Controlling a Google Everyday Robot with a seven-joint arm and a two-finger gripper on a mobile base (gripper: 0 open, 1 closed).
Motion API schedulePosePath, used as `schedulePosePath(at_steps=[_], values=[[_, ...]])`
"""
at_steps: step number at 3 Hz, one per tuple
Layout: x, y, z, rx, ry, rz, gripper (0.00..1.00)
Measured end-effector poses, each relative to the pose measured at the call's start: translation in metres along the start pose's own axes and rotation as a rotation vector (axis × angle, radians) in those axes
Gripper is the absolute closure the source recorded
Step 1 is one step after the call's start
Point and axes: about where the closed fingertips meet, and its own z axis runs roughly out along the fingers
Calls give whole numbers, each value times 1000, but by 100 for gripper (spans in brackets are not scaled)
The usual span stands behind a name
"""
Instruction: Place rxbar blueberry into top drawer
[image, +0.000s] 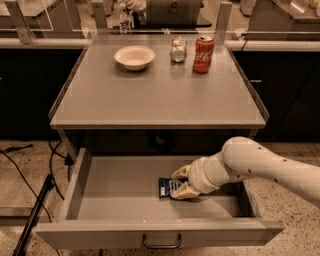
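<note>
One wide, shallow grey top drawer (75, 187) stood pulled out beneath the worktop, with a dark metal bar handle (161, 244) on its near front. Right of centre inside it lay the small, flat, dark-blue rxbar blueberry (167, 187). Its right end was pinched narrowly in the tan two-finger pincer (181, 182), which reached in from the right on a white arm (260, 165). As I judged it, the wrapper could cling to a finger on release and be dragged back out, or the arm could knock the drawer's right wall. Far back on the grey worktop (160, 100) sat a white bowl (134, 56), a small silver can (178, 50) and a red soda can (203, 54). Black cables (52, 172) trailed over the speckled floor (20, 172) at left.
</note>
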Motion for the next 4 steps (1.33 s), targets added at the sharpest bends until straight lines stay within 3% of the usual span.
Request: schedulePosePath(at_steps=[1, 2, 4], values=[[7, -2, 9, -7, 8, 8, 100], [7, -3, 8, -9, 11, 11, 84], [7, -3, 8, -9, 11, 11, 36]])
